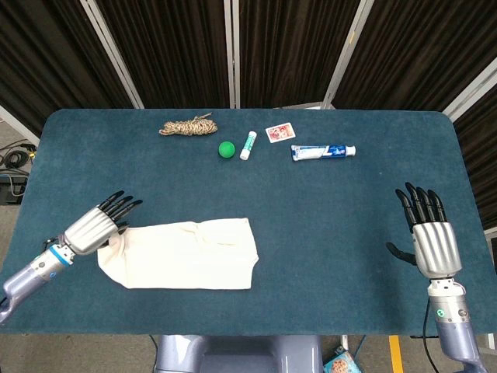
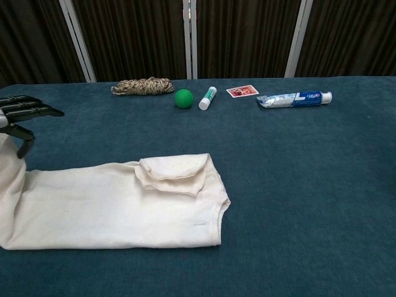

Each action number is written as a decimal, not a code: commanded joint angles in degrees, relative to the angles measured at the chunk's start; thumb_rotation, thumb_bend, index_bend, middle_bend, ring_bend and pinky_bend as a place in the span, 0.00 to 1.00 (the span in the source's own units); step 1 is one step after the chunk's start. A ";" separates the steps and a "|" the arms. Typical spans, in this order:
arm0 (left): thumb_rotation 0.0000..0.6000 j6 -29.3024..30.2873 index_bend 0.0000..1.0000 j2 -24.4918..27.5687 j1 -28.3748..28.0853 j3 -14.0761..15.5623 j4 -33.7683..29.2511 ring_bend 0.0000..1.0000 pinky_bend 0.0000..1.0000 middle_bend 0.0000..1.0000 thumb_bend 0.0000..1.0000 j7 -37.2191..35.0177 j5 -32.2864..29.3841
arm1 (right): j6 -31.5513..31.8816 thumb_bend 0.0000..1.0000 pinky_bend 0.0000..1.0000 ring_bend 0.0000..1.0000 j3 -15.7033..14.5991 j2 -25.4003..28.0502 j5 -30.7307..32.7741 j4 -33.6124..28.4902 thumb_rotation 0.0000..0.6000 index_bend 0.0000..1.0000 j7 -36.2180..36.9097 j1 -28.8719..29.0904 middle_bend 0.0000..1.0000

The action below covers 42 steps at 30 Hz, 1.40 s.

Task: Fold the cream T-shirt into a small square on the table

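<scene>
Cream T-shirt (image 1: pixel 186 254): long strip, lower left of frame
Left hand (image 1: pixel 97 228): pinching its lifted end
Right hand (image 1: pixel 429 241): spread, empty
Risk: cloth may slip, fold skews

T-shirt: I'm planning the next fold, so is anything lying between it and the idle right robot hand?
Nothing visible. Bare table separates the cream T-shirt from the right robot hand. The green ball and toothpaste tube lie farther back.

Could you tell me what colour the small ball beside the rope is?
Green: the ball shows best in the chest view, right of the coiled rope.
</scene>
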 commanded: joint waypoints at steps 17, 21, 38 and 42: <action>1.00 -1.70 0.86 -5.63 -7.49 -2.70 -5.99 0.00 0.00 0.00 0.75 5.21 0.39 | 0.39 0.00 0.00 0.00 0.69 1.17 0.58 -0.45 1.00 0.05 2.11 -0.34 0.00; 1.00 -1.94 0.86 -7.12 -8.50 -3.64 -6.73 0.00 0.00 0.00 0.75 5.74 -0.08 | 0.47 0.00 0.00 0.00 0.77 1.31 0.65 -0.56 1.00 0.05 2.35 -0.40 0.00; 1.00 -5.62 0.86 -12.03 -15.40 -3.56 -8.58 0.00 0.00 0.00 0.75 10.17 2.15 | 0.39 0.00 0.00 0.00 1.41 2.11 1.59 -0.54 1.00 0.05 3.84 -0.58 0.00; 1.00 -5.61 0.86 -12.15 -16.36 -3.54 -8.80 0.00 0.00 0.00 0.75 10.67 2.47 | 0.50 0.00 0.00 0.00 1.56 2.26 1.76 -0.55 1.00 0.05 4.10 -0.66 0.00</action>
